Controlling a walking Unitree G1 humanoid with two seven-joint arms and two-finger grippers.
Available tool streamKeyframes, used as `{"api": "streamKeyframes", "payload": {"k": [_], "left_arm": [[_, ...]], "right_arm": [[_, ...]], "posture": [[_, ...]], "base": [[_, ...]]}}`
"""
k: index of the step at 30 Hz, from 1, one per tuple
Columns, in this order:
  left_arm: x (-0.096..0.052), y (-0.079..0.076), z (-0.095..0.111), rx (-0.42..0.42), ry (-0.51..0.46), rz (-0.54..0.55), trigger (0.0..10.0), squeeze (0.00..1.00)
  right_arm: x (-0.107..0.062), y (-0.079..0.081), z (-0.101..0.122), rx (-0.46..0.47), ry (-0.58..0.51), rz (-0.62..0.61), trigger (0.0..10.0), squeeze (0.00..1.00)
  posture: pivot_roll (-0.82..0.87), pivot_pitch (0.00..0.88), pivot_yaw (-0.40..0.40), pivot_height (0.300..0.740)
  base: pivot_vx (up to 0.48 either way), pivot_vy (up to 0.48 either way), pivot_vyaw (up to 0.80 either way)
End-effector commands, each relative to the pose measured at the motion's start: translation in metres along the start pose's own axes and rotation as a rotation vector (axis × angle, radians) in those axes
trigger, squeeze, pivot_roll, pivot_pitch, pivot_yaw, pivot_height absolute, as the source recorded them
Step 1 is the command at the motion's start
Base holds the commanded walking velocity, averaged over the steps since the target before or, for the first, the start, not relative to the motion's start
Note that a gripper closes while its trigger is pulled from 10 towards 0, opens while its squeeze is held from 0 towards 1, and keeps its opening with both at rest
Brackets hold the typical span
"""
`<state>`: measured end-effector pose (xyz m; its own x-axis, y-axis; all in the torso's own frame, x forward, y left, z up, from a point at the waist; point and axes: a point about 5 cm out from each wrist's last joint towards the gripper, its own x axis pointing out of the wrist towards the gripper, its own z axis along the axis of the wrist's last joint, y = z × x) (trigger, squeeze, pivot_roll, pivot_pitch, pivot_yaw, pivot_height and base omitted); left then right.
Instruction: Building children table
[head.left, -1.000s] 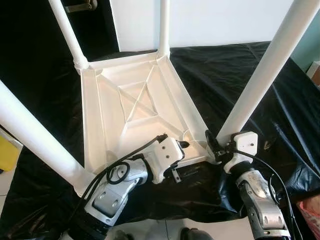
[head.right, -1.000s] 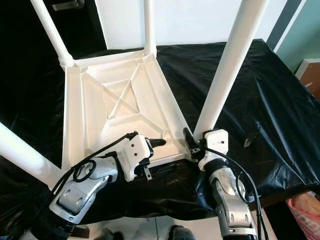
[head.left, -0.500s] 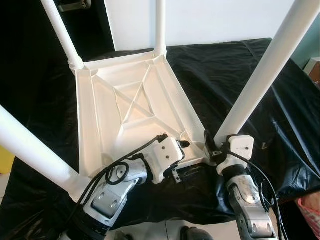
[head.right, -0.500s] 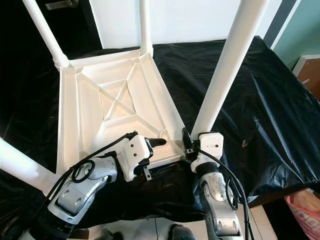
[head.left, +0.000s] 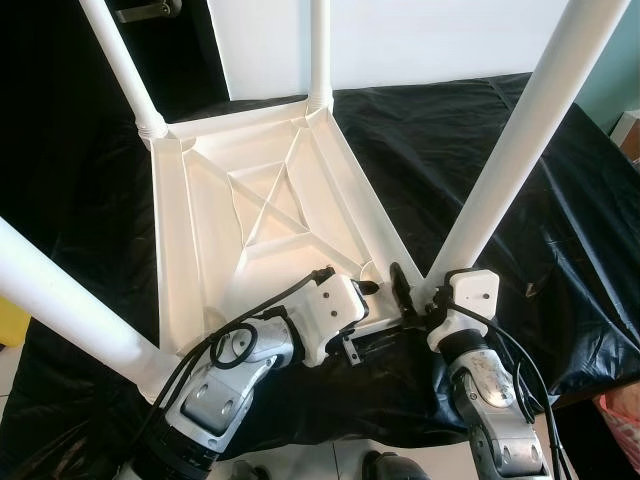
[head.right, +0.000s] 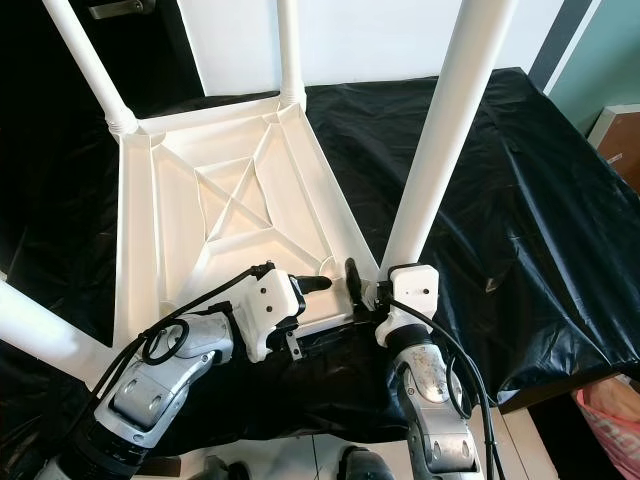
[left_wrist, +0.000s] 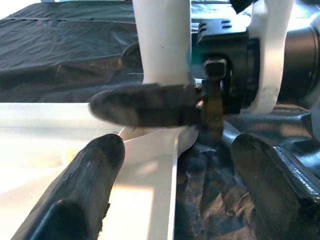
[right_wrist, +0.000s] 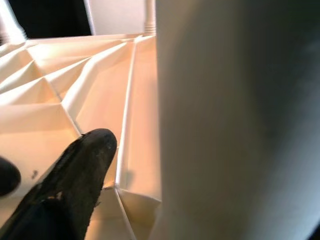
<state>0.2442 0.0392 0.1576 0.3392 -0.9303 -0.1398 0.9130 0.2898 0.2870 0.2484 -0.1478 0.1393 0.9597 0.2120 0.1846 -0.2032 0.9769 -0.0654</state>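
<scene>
— Where is the white table (head.left: 270, 215)?
— Upside down on the black sheet (head.left: 500, 140), legs up.
— The right gripper (head.left: 412, 300)?
— At the near right leg (head.left: 505, 160), fingers apart around its base, it seems; one finger is hidden.
— The left gripper (left_wrist: 175, 165)?
— Spread wide at the table's near edge, holding nothing.

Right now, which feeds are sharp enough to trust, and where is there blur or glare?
Both eye views are sharp, though the black plastic sheet shows glare. In the left wrist view, the right end effector is blurred. In the right wrist view, the white round table leg is close, soft and shaded.
</scene>
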Motion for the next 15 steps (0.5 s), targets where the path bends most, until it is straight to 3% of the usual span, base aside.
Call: {"api": "streamKeyframes", "payload": {"k": [1,2,3,6,15], "left_arm": [[-0.002,-0.002,-0.003,-0.014,0.014,0.020,10.0,0.00],[-0.002,-0.002,-0.003,-0.014,0.014,0.020,10.0,0.00],[-0.002,-0.002,-0.003,-0.016,0.015,0.020,10.0,0.00],[-0.003,-0.004,-0.005,-0.023,0.021,0.014,10.0,0.00],[-0.003,-0.004,-0.008,-0.027,0.031,0.000,10.0,0.00]], "right_arm": [[-0.001,-0.007,0.004,0.008,-0.010,0.027,10.0,1.00],[-0.001,-0.007,0.004,0.008,-0.010,0.027,10.0,1.00],[-0.001,-0.012,0.006,-0.008,-0.012,0.051,10.0,0.00],[0.000,-0.023,0.007,-0.034,-0.007,0.119,10.0,0.00],[0.010,-0.031,0.008,-0.070,0.003,0.244,10.0,0.00]], "posture": [[-0.13,0.154,0.030,0.740],[-0.13,0.154,0.030,0.740],[-0.13,0.154,0.031,0.740],[-0.13,0.154,0.032,0.740],[-0.13,0.148,0.027,0.740]], "base": [[0.000,0.000,0.00],[0.000,0.000,0.00],[0.000,0.000,0.00],[0.000,0.000,0.00],[0.000,0.000,0.00]]}}
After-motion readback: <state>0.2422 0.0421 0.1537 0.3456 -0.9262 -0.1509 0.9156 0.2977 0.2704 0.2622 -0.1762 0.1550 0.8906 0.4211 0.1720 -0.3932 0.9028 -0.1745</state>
